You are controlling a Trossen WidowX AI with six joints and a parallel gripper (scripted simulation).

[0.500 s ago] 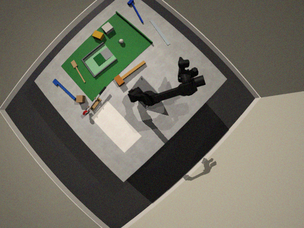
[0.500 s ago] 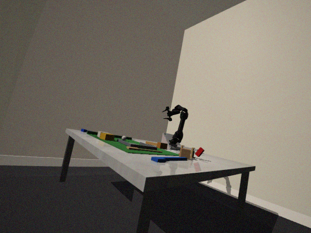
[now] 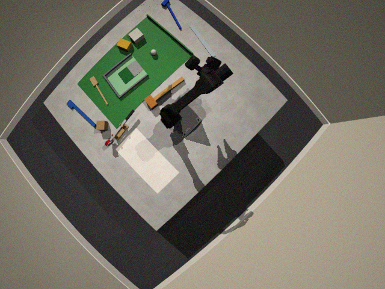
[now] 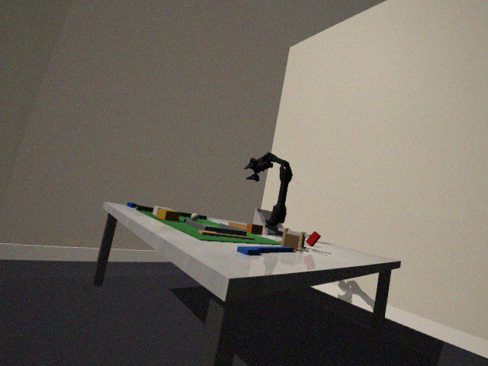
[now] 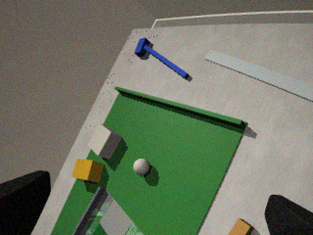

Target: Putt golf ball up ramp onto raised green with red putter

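Glossy white table [image 4: 220,264] carries flat green putting mat [image 3: 161,67]; black parallel-jaw gripper [image 3: 203,62] hangs high above mat's edge, jaws wide, empty; red-headed putter [image 3: 116,135] lies off mat's corner; small white golf ball [image 3: 153,52] on mat.

My top view looks straight down from high up, rotated diagonally over the table [image 3: 236,124]. The exterior sits low and far off, past a corner. My wrist view tilts down; all three share the mat [image 5: 190,157].
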